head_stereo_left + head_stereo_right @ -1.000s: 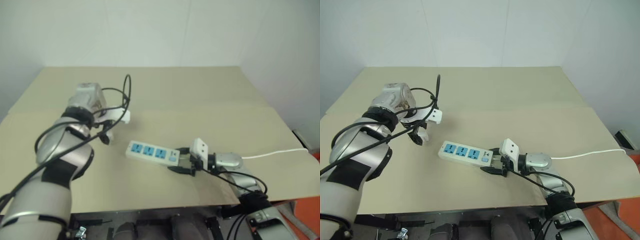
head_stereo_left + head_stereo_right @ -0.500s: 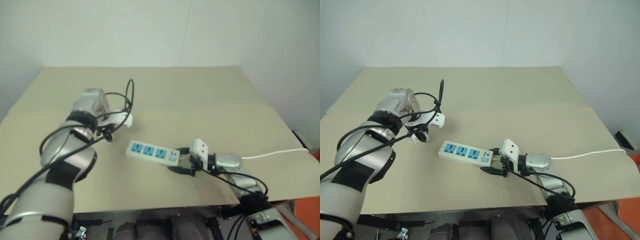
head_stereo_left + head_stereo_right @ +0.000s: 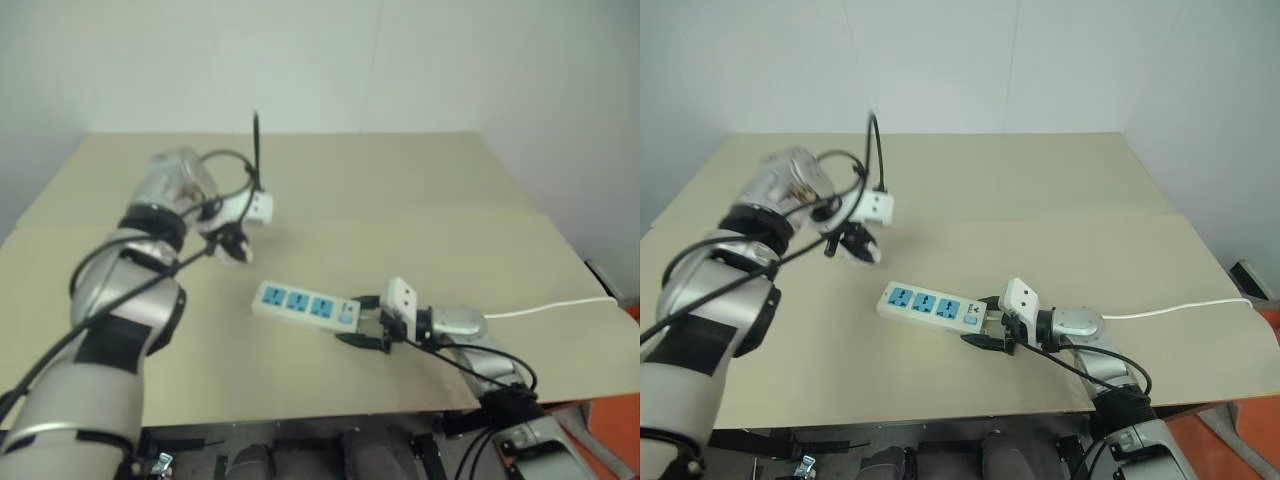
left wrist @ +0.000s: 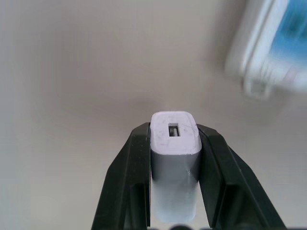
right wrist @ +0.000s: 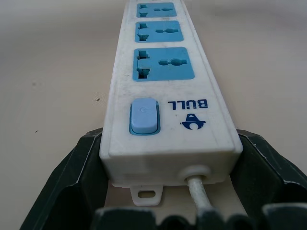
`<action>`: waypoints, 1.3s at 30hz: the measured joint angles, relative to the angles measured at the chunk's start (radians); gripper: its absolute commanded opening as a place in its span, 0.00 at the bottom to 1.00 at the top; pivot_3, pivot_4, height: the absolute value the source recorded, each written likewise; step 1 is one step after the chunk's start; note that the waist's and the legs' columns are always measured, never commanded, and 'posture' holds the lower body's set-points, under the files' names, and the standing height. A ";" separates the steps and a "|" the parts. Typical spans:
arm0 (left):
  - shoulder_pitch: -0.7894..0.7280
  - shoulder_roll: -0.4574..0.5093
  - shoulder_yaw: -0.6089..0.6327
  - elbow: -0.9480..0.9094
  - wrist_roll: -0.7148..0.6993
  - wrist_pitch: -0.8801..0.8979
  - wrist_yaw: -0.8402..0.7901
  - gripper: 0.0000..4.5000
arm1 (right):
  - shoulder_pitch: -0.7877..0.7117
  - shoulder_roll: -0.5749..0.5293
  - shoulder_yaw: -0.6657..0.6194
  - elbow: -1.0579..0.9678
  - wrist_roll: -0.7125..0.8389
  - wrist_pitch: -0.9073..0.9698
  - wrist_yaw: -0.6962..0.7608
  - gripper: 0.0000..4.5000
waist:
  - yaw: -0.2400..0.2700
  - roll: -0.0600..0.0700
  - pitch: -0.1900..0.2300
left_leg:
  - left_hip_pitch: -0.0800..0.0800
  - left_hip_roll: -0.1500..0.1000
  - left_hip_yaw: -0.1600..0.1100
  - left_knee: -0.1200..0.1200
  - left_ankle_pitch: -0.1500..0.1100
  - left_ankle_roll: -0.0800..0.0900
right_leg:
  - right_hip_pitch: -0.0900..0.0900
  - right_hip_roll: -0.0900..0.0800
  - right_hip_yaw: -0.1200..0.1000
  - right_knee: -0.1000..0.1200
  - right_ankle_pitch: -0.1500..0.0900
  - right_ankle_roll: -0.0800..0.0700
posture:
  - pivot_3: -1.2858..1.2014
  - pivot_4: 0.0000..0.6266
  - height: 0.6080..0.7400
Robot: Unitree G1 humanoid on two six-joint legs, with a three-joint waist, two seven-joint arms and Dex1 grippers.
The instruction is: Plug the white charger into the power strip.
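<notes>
Left gripper (image 4: 175, 158) clamps the white charger (image 4: 174, 143) — right gripper (image 5: 168, 191) straddles the power strip (image 5: 165, 91).

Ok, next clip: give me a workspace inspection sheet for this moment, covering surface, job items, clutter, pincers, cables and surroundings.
Surface: beige table, flat, with a seam across it.
Job's things: white charger off the table, clamped in the left pincer; power strip lying flat, three blue sockets unoccupied, switch end toward the right pincer.
Clutter: nothing seen.
Grippers: left pincer shut on the charger's sides, raised above the table beyond the strip; right pincer has a finger on each side of the strip's cord end.
Cables: strip's white cord runs off the table's right edge; black cables loop along both arms.
Surroundings: plain white walls.
</notes>
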 measured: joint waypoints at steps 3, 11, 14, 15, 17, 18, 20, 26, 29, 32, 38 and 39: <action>0.006 0.044 0.098 -0.143 -0.255 0.122 -0.034 0.22 | -0.059 -0.002 0.005 0.073 0.004 -0.014 0.061 0.76 | -0.001 0.000 0.000 | 0.000 0.000 0.000 0.000 0.000 0.000 | 0.000 0.000 0.000 0.001 0.000 0.000 | 0.52 0.24 1.00; 0.437 0.026 0.287 -0.542 -0.688 0.344 -0.039 0.22 | -0.218 0.062 0.022 0.341 -0.018 -0.125 0.168 0.76 | -0.009 0.001 0.000 | 0.004 0.001 -0.001 0.002 0.000 -0.001 | 0.001 0.000 -0.001 0.009 0.004 -0.007 | 0.52 0.24 1.00; 0.564 -0.005 0.309 -0.644 -0.795 0.368 -0.038 0.22 | -0.245 0.093 0.027 0.394 -0.035 -0.168 0.186 0.76 | -0.009 0.001 0.000 | 0.004 0.001 -0.002 0.006 0.000 -0.001 | 0.001 0.000 -0.002 0.010 0.005 -0.008 | 0.52 0.24 1.00; 0.583 -0.006 0.313 -0.665 -0.813 0.369 -0.039 0.22 | -0.247 0.100 0.027 0.402 -0.040 -0.178 0.188 0.76 | -0.010 0.001 0.000 | 0.005 0.000 -0.002 0.006 0.000 -0.001 | 0.002 0.000 -0.002 0.011 0.005 -0.008 | 0.52 0.24 1.00; 0.602 -0.009 0.315 -0.683 -0.824 0.372 -0.040 0.22 | -0.247 0.107 0.027 0.411 -0.047 -0.189 0.191 0.76 | -0.009 0.001 0.000 | 0.008 0.000 -0.002 0.006 0.000 -0.001 | 0.006 0.000 -0.002 0.011 0.004 -0.007 | 0.52 0.24 1.00; 0.608 -0.013 0.316 -0.684 -0.832 0.371 -0.041 0.22 | -0.246 0.108 0.027 0.414 -0.049 -0.191 0.192 0.76 | -0.010 0.001 0.000 | 0.011 0.000 -0.002 0.006 0.000 -0.001 | 0.008 0.000 -0.002 0.010 0.004 -0.006 | 0.52 0.24 1.00; 0.630 -0.024 0.309 -0.688 -0.840 0.354 -0.041 0.22 | -0.245 0.115 0.029 0.415 -0.056 -0.194 0.194 0.76 | -0.012 0.001 0.000 | 0.015 0.001 -0.002 0.006 0.000 -0.001 | 0.013 0.000 -0.002 0.008 0.000 -0.001 | 0.52 0.24 1.00; 0.651 -0.038 0.245 -0.683 -0.843 0.309 -0.040 0.22 | -0.242 0.126 0.029 0.412 -0.065 -0.203 0.195 0.76 | -0.021 0.001 0.000 | 0.015 0.001 -0.002 0.006 0.000 -0.001 | 0.014 0.000 -0.002 0.008 0.000 -0.001 | 0.52 0.24 1.00; 0.669 -0.038 0.209 -0.660 -0.841 0.275 -0.041 0.22 | -0.239 0.126 0.028 0.407 -0.066 -0.203 0.195 0.76 | -0.022 0.001 0.000 | 0.015 0.001 -0.002 0.006 0.000 -0.001 | 0.014 0.000 -0.002 0.008 0.000 -0.001 | 0.52 0.24 1.00; 0.672 -0.037 0.191 -0.617 -0.833 0.255 -0.041 0.22 | -0.236 0.125 0.028 0.402 -0.069 -0.204 0.193 0.76 | -0.022 0.001 0.000 | 0.015 0.000 -0.003 0.006 0.000 -0.001 | 0.014 0.000 -0.002 0.008 0.000 -0.001 | 0.52 0.24 1.00; 0.672 -0.035 0.160 -0.567 -0.814 0.212 -0.041 0.22 | -0.229 0.126 0.027 0.393 -0.077 -0.204 0.186 0.76 | -0.022 0.001 0.000 | 0.015 0.000 -0.002 0.006 0.000 -0.001 | 0.014 0.000 -0.002 0.008 0.000 -0.001 | 0.52 0.24 1.00; 0.672 -0.034 0.155 -0.556 -0.811 0.203 -0.041 0.22 | -0.228 0.126 0.027 0.391 -0.078 -0.204 0.185 0.76 | -0.022 0.001 0.000 | 0.015 0.000 -0.002 0.006 0.000 -0.001 | 0.014 0.000 -0.002 0.008 0.000 -0.001 | 0.52 0.24 1.00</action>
